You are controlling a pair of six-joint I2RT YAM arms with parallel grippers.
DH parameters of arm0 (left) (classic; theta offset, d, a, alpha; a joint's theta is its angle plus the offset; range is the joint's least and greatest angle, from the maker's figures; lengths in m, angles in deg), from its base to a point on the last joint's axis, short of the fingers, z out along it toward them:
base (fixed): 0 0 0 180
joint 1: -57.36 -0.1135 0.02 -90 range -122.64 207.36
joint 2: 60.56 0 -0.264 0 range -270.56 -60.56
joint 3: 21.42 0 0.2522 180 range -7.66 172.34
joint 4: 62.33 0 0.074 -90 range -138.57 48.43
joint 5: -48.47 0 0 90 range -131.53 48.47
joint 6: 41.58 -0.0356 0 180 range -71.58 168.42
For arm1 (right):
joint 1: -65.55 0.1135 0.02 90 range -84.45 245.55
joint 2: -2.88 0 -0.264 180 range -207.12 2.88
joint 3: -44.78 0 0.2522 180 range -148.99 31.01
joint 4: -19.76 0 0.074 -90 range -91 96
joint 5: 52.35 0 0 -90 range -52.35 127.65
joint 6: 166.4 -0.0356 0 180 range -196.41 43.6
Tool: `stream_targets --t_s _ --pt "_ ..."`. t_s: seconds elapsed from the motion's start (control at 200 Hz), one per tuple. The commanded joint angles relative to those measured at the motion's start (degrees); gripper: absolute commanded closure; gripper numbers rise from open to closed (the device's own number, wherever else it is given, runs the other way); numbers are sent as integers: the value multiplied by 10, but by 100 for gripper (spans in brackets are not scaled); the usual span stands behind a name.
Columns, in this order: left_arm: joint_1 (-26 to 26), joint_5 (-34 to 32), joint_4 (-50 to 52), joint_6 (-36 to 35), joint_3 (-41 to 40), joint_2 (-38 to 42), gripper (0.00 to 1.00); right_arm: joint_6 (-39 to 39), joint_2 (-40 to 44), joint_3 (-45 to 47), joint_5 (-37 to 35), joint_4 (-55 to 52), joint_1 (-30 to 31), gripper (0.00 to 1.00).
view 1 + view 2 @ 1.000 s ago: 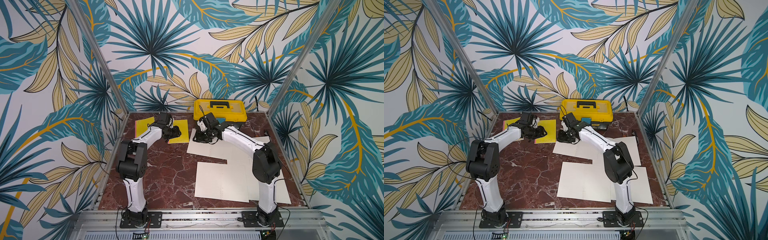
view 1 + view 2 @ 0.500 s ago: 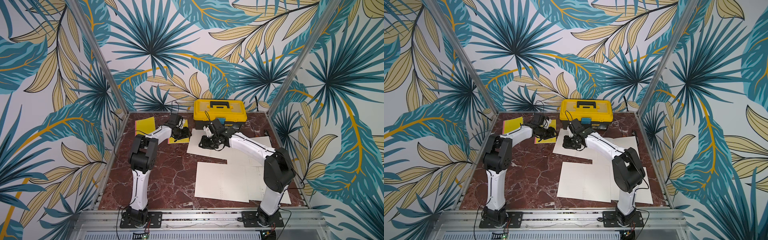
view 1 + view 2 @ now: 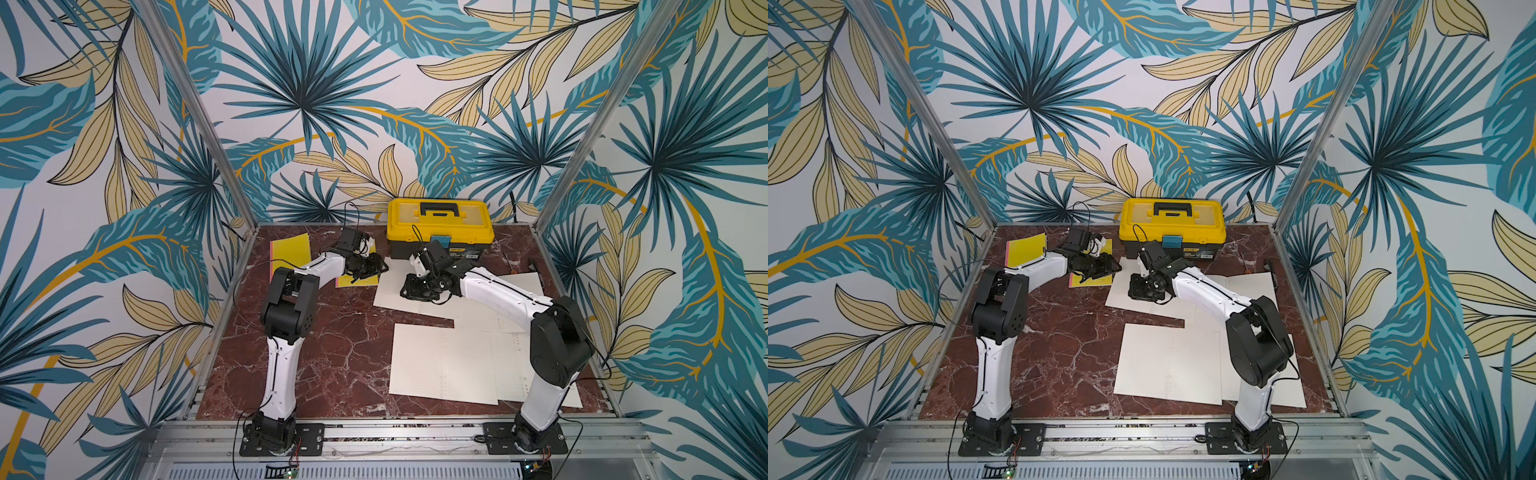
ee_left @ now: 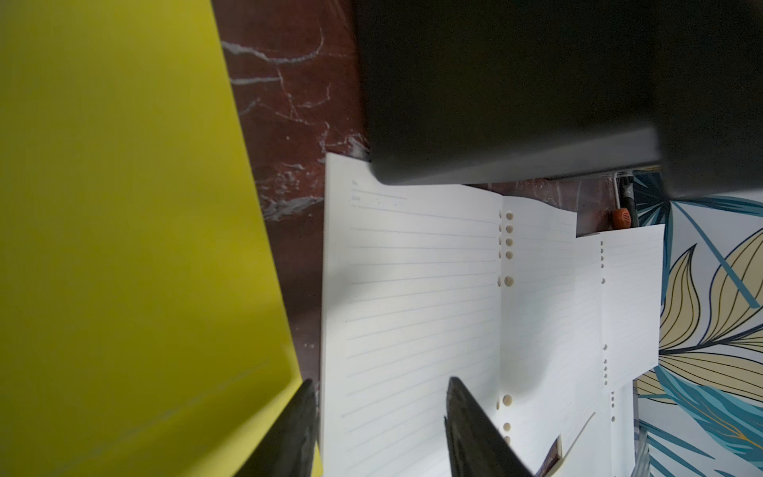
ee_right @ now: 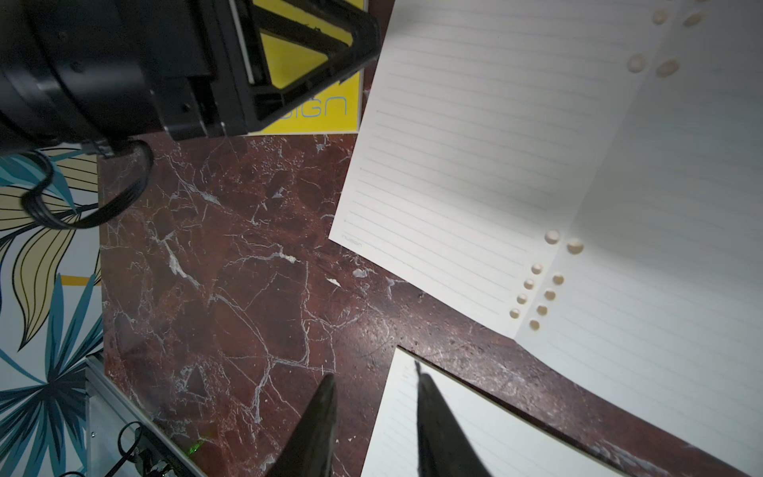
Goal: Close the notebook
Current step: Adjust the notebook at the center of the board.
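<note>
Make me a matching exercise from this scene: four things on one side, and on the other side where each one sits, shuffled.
Things
1. toolbox
2. left gripper
3. right gripper
4. near lined sheet

Places
A. front right part of the table
B. over the far lined sheet, seen from a top view
C. at the back, by the wall
D. over the yellow cover

Pairs: 1-C, 2-D, 3-B, 4-A
</note>
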Motion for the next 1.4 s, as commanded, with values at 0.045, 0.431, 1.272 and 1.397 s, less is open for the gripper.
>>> stream_targets --t_s 0.045,0.431,1.272,1.397 --pt "2 22 -15 8 20 -25 48 -5 13 10 -3 7 -3 66" --pt "1 -34 21 -9 37 -35 48 -5 15 14 -2 3 -6 66" --pt "-52 -68 101 -55 96 -91 49 -10 7 21 9 12 -7 67" --pt "-56 -88 129 -66 114 -105 49 -11 7 21 10 11 -7 67"
